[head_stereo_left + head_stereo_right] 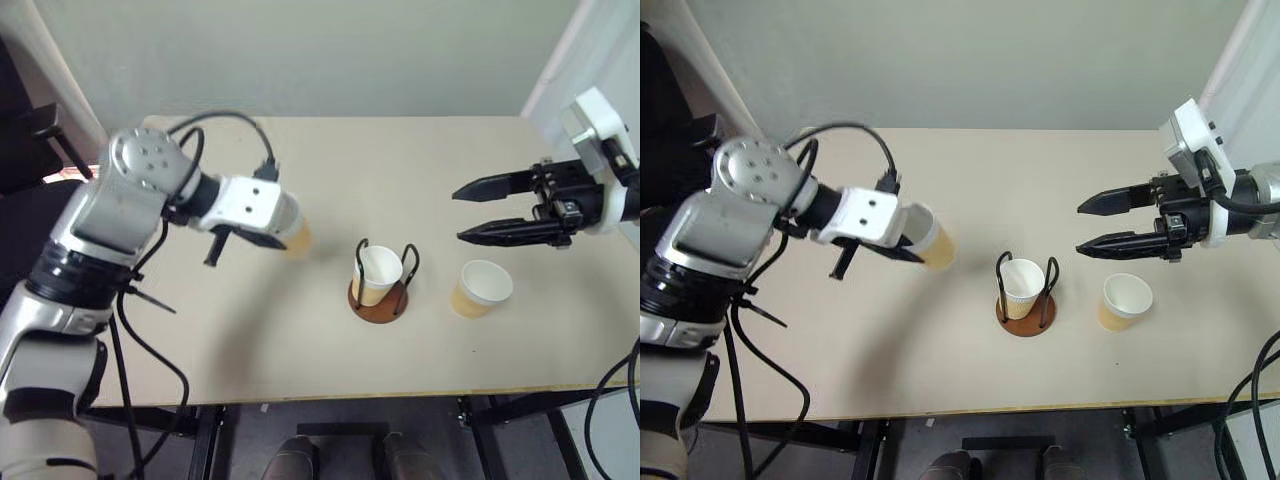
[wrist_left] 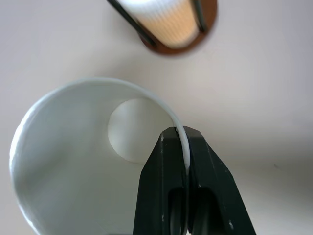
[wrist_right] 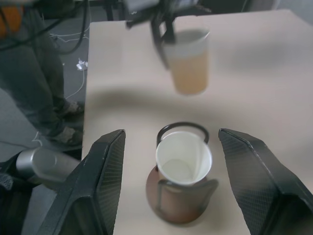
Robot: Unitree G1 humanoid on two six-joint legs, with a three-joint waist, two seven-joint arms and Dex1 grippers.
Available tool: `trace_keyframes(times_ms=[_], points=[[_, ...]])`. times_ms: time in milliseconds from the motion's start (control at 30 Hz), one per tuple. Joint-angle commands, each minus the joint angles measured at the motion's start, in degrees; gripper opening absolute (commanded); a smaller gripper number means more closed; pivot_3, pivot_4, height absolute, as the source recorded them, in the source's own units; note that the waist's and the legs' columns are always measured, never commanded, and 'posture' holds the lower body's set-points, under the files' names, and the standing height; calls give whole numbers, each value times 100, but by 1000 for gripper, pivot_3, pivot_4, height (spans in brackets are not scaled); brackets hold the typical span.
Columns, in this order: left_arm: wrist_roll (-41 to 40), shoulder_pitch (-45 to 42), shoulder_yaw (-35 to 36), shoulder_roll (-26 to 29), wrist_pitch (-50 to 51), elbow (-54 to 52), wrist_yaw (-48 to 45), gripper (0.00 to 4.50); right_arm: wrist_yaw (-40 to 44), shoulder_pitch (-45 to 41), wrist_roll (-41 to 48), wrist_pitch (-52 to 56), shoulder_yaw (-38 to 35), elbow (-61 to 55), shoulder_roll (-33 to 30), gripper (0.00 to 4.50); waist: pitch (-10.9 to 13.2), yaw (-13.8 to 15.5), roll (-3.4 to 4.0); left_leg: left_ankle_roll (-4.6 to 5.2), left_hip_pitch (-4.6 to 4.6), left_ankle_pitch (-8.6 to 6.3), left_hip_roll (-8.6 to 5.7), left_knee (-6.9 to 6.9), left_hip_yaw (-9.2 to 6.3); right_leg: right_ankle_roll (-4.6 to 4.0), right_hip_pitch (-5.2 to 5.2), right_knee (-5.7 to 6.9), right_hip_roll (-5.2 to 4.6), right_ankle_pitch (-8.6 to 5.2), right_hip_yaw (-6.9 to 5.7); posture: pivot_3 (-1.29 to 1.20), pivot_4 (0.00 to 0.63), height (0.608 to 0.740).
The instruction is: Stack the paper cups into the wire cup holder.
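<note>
My left gripper (image 2: pixel 182 143) is shut on the rim of a tan paper cup (image 1: pixel 931 240), one finger inside and one outside. It holds the cup tilted in the air, left of the wire cup holder (image 1: pixel 380 309). The holder stands mid-table with a second paper cup (image 1: pixel 377 272) seated between its black loops. A third paper cup (image 1: pixel 481 288) stands upright on the table just right of the holder. My right gripper (image 1: pixel 458 214) hovers open and empty above that cup, pointing left toward the holder (image 3: pixel 172 206).
The tan table (image 1: pixel 300 350) runs to a front edge close to me and a pale wall behind. Black cables (image 1: pixel 150 340) hang from my left arm over the table's left front corner. A white panel (image 1: pixel 1240 70) stands at the far right.
</note>
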Motion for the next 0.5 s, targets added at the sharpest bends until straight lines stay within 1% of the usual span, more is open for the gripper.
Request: trace_keyframes(times_ms=[33,233,333,500], points=[[-653,-559,-291,-8,81,96,-223,23,-62,-73,202,-40,-386,-225,-167,3147,0,2,0,0,0,0,0,-2,0,3,0,-4,0,2,0,0,150,740],[-1376,-1445,-864,-310,-52,566,-223,23,-185,-32,380,150,-459,-257,-285,3147,0,5,0,1,-12,0,0,3,0,18,3,-26,-1,10,1,0,150,740],[-1606,-1791,-1112,-582,-174,843,-223,23,-297,22,421,150,-511,-309,-309,3147,0,10,0,3,-12,-2,-3,5,1,23,7,-30,-3,11,2,0,150,740],[-1952,-2071,-1670,-814,-451,1036,-223,23,-416,151,493,153,-615,-407,-411,3147,1,31,-2,10,-13,-6,-4,9,6,36,10,-32,-5,11,4,0,150,740]])
